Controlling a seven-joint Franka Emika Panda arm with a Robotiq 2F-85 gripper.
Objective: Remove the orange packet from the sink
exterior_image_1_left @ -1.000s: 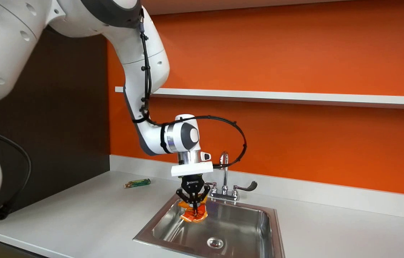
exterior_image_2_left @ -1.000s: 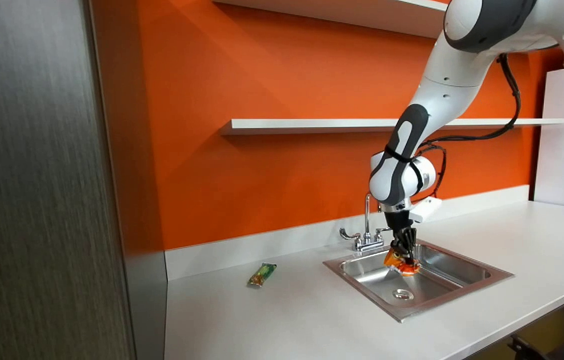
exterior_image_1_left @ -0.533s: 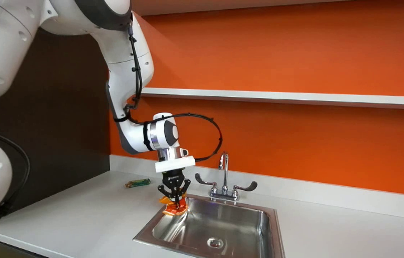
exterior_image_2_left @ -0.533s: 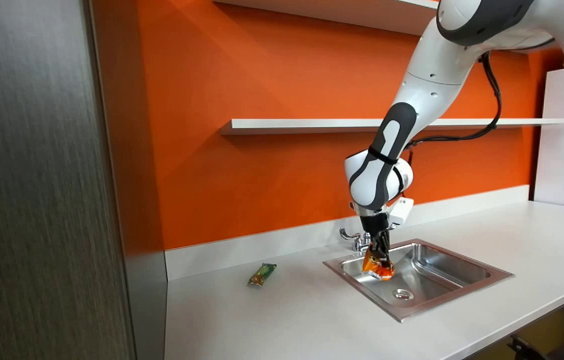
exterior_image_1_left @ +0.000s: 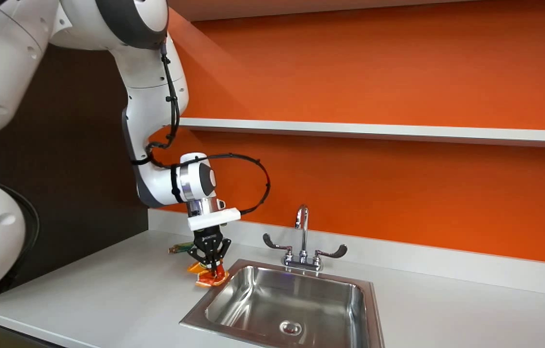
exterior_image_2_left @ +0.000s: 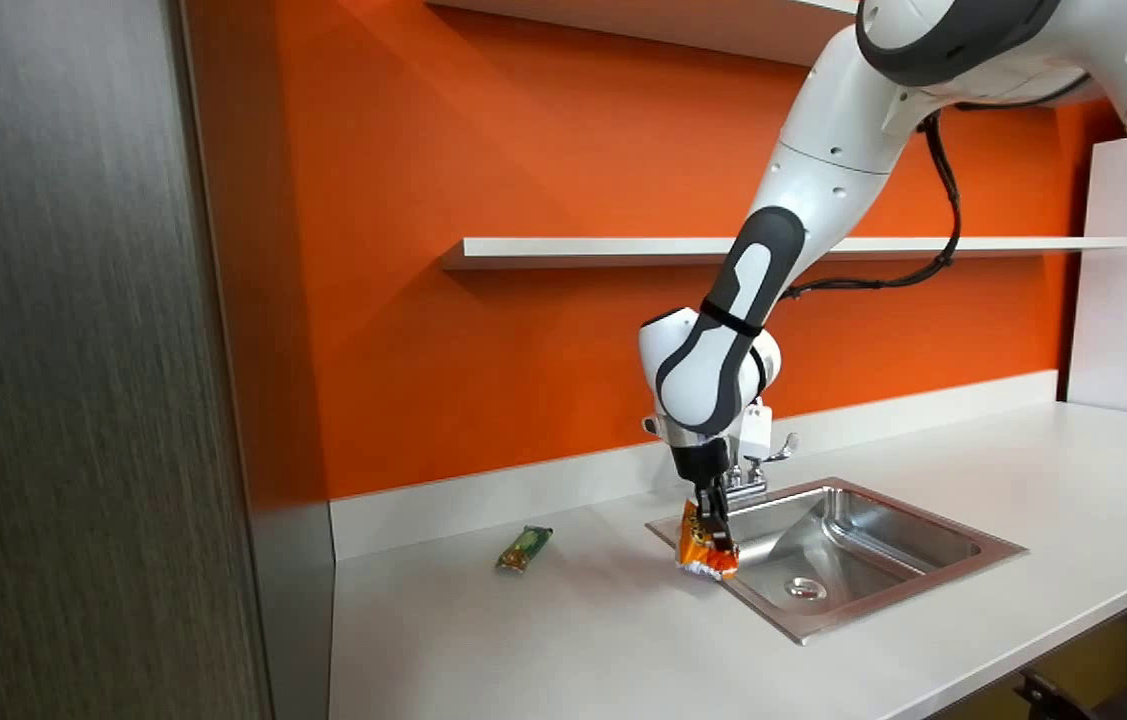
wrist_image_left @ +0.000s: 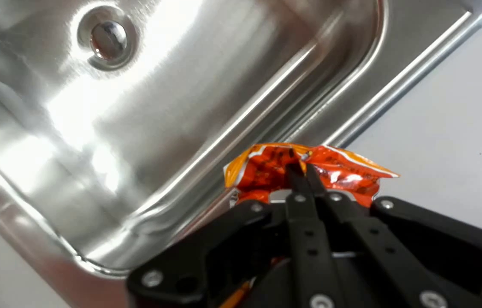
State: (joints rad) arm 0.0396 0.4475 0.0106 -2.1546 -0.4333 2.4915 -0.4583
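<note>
The orange packet (exterior_image_1_left: 206, 280) is crinkled, with red areas and white edging. It also shows in an exterior view (exterior_image_2_left: 697, 556) and in the wrist view (wrist_image_left: 345, 176). My gripper (exterior_image_1_left: 214, 271) points down, its fingers closed together on the packet's middle. It shows too in an exterior view (exterior_image_2_left: 719, 540) and in the wrist view (wrist_image_left: 303, 167). The packet hangs at the sink's side rim, partly over the counter; whether it touches is unclear. The steel sink (exterior_image_1_left: 311, 290) shows in an exterior view (exterior_image_2_left: 883, 608) and in the wrist view (wrist_image_left: 168, 111), with nothing lying in its basin.
A small green object (exterior_image_1_left: 178, 248) lies on the counter, partly behind my gripper; it shows whole in an exterior view (exterior_image_2_left: 524, 549). The chrome faucet (exterior_image_1_left: 304, 237) stands behind the sink. A white shelf (exterior_image_1_left: 378, 129) runs along the orange wall. A dark panel (exterior_image_1_left: 93, 159) bounds one side.
My gripper, with the packet in it, has moved left in both exterior views, from over the basin to the side rim and counter. The faucet handle is uncovered in an exterior view.
</note>
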